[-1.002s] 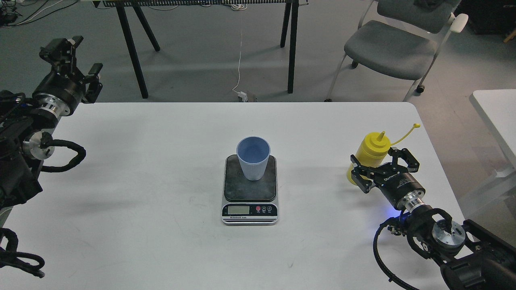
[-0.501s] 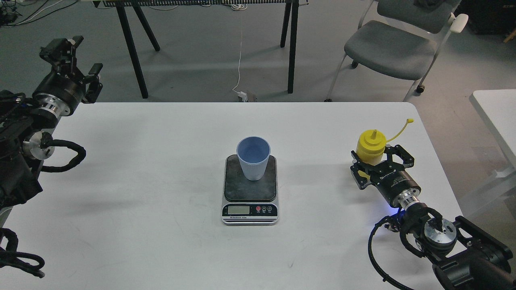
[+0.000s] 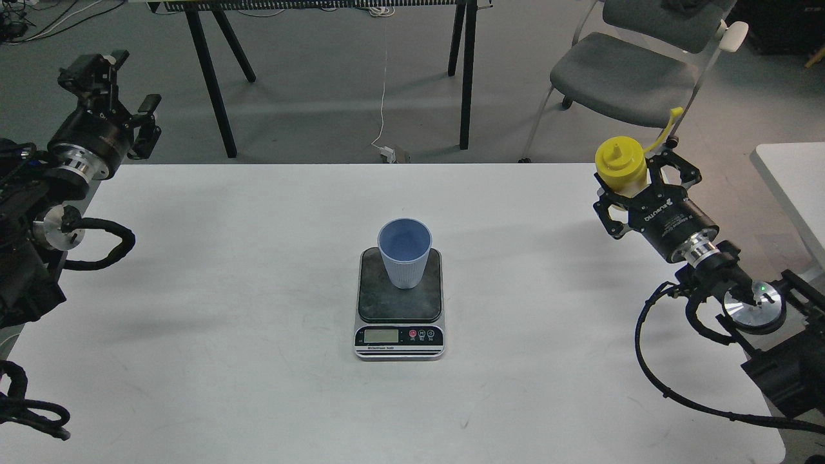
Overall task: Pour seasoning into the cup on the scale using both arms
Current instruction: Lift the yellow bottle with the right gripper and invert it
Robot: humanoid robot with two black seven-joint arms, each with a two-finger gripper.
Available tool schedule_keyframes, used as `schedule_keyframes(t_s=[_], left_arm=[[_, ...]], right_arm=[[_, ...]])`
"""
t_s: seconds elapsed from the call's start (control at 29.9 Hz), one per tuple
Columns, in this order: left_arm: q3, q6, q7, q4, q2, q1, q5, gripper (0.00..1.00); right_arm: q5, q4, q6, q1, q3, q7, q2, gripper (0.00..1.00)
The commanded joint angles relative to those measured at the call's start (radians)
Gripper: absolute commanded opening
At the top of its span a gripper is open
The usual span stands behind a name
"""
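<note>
The right pincer (image 3: 635,183) pinches the seasoning bottle (image 3: 620,165) above the white table (image 3: 225,290); left of it, well apart, the cup (image 3: 404,252) stands on the scale (image 3: 399,303); the left pincer (image 3: 106,87) hangs spread over grey floor (image 3: 322,96); a chair (image 3: 635,71) stands behind.

- We see the seasoning (image 3: 620,166) as a bright yellow bottle, its nozzle and thin cap strap the same yellow.
- The cup (image 3: 404,255) is light blue, with fine vertical ribs outside and a smooth, slightly deeper blue inside.
- The scale (image 3: 399,303) has a dark grey platform, a silver rim, and a black front panel with a pale grey-green display and a red button.
- Our right gripper (image 3: 635,187) is black with white lettering on its body; a silver ring sits behind it.
- Our left gripper (image 3: 103,84) is black, also backed by a silver ring.
- The surface (image 3: 225,309) is plain white.
- The chair (image 3: 625,71) beyond has a grey seat and a white frame.
</note>
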Motion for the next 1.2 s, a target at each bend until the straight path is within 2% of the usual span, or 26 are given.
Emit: schedule_keyframes(t_s=[0.0, 0.37, 0.77, 0.97, 1.17], left_arm=[[-0.005, 0.0, 0.0, -0.002, 0.0, -0.005, -0.002, 0.79], [-0.013, 0.0, 0.0, -0.005, -0.006, -0.025, -0.003, 0.79], [-0.025, 0.0, 0.0, -0.006, -0.02, -0.028, -0.003, 0.78], [-0.025, 0.0, 0.0, -0.006, -0.027, -0.027, -0.003, 0.79], [-0.025, 0.0, 0.0, -0.006, -0.031, -0.027, -0.003, 0.79]], right_arm=[[-0.298, 0.028, 0.0, 0.113, 0.006, -0.001, -0.039, 0.53], [-0.84, 0.071, 0.0, 0.48, -0.078, -0.009, 0.0, 0.52], [-1.366, 0.22, 0.0, 0.665, -0.37, -0.004, 0.145, 0.51], [-1.555, 0.239, -0.117, 0.725, -0.457, -0.004, 0.207, 0.51], [-1.681, 0.249, -0.176, 0.741, -0.5, -0.001, 0.231, 0.51]])
